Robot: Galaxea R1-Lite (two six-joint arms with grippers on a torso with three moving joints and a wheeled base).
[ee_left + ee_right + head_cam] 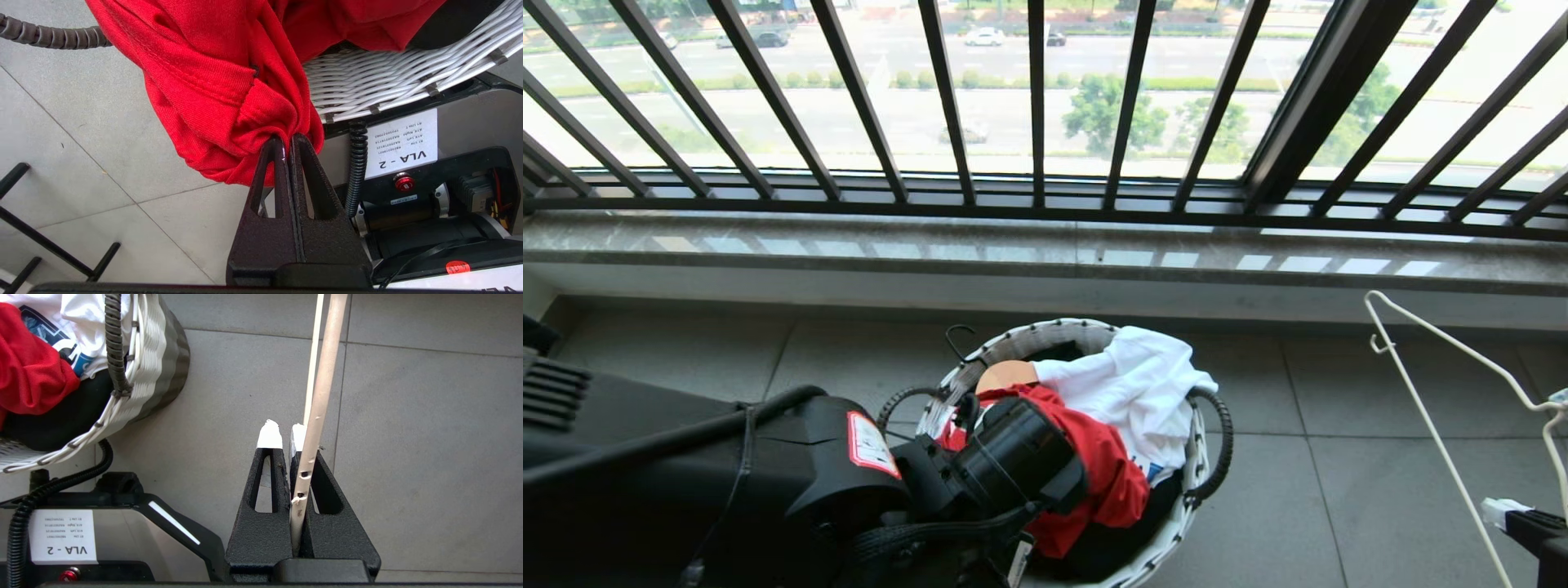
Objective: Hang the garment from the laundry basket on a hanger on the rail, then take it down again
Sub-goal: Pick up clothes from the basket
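Note:
The red garment (1107,474) lies half out of the laundry basket (1062,331), bunched over its near rim. My left gripper (286,141) is shut on a gathered fold of the garment (212,81) just outside the woven basket wall (388,73); in the head view my own wrist hides the fingers. At the lower right, my right gripper (1503,513) is shut on the cream wire hanger (1431,425), which stands up from it. The wire (322,384) runs out between the white-tipped fingers of the right gripper (284,430). The rail is out of view.
A white garment with blue print (1135,392) and a light wooden hanger (1006,374) also sit in the basket. The black barred balcony railing (1037,106) and a stone sill (1045,245) close off the far side. Grey floor tiles (1339,457) surround the basket; my base (408,147) is close behind it.

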